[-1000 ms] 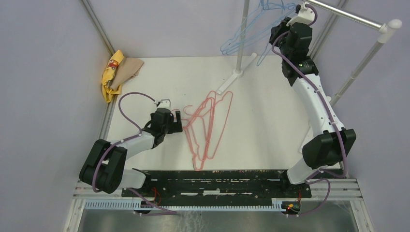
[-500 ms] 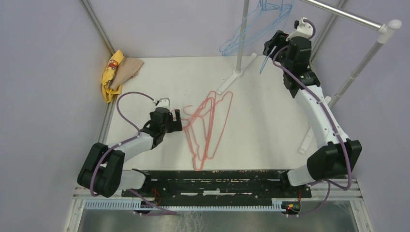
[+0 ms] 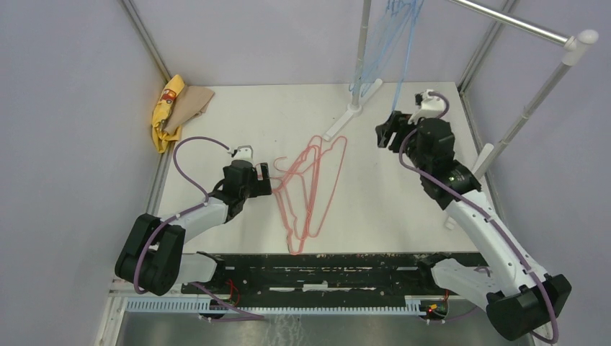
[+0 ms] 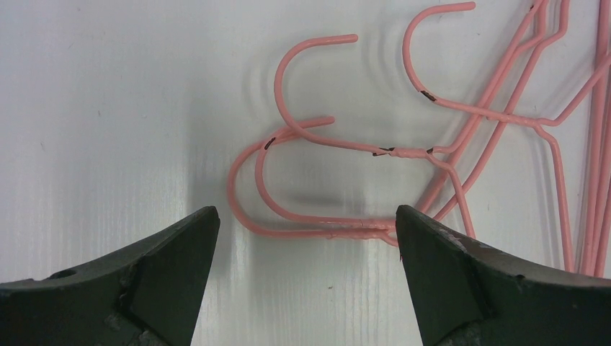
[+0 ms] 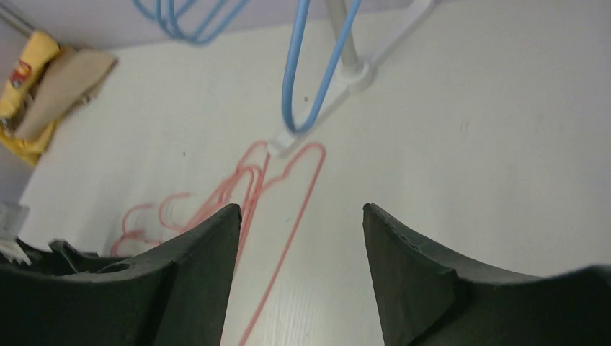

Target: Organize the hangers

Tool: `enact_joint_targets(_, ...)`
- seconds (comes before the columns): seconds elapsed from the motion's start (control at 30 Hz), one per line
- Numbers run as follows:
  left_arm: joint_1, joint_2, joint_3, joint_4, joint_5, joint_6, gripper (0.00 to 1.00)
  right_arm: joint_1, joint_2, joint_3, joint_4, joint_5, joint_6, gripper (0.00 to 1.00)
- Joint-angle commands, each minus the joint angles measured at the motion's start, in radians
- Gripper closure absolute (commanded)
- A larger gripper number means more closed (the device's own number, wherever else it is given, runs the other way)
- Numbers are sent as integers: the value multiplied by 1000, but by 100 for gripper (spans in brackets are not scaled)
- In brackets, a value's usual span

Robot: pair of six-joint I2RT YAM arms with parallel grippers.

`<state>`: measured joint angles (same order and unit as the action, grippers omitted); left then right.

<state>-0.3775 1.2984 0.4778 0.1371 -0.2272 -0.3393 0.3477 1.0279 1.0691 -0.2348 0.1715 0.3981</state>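
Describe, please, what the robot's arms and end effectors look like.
The left arm and right arm have white links, black joint housings and purple cables. The left end effector and right end effector each have two dark, wedge-shaped fingers.

Lavender walls (image 3: 72,108) enclose a white table (image 3: 375,205) bearing a silver rack (image 3: 519,21).

We note pink hangers (image 4: 407,152) ahead of black left gripper (image 4: 306,216), light blue hangers (image 5: 289,72) beyond black right gripper (image 5: 300,213), white table (image 4: 108,108), yellow cloth (image 3: 163,112) with red print.
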Motion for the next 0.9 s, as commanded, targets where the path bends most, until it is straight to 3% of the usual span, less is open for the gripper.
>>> enact_joint_targets(0.0,-3,-16,9,38,-9,-32,1,104,-16,-125,-42,52,13,30)
enact_joint_targets(0.17,-2,-12,10,41,-12,-35,1,300,97,-177,-22,54,26,33)
enact_joint_targets(0.33,-3,-7,10,39,-17,-37,1,449,335,-91,22,54,-5,35)
enact_joint_targets(0.63,-3,-28,3,30,-20,-41,1,493,727,130,67,-81,-15,53)
enact_joint_targets(0.87,-3,-52,4,22,-25,-35,1,498,885,254,63,-112,-14,55)
